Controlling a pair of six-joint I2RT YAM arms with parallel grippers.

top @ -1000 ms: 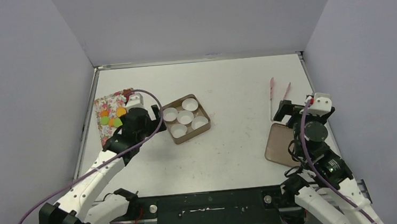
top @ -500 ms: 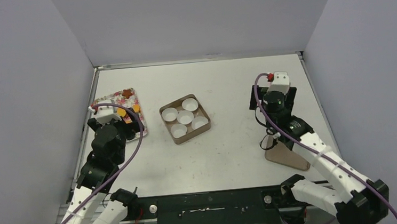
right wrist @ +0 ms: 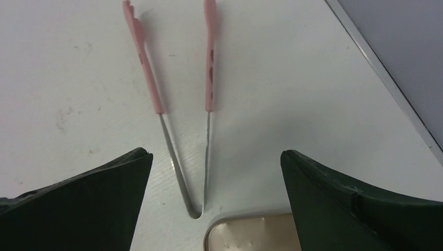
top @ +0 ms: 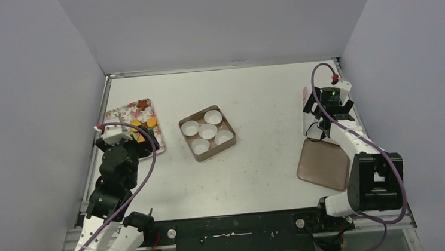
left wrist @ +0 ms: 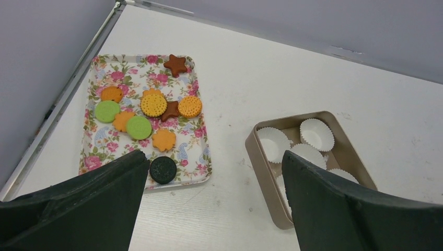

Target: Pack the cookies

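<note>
Both spread, the right tool [right wrist: 215, 152] has swung above the pink tongs [right wrist: 210, 78] right of the cup box [left wrist: 284, 121], the left tool [left wrist: 211, 157] facing the cookies [left wrist: 154, 104] on the floral tray [left wrist: 99, 151] left of it: grasping tongs likely comes first.

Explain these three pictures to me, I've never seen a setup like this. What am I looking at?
A left arm and a right arm are bolted at the near edge of a table. One picture looks down from above. The other two come from a camera on each wrist, so the dark wedges are that arm's own fingers. The left tool is open, facing a flowered tray of cookies and a box of white paper cups. The right tool is open above pink tongs, near a tan lid. Neither holds anything.
</note>
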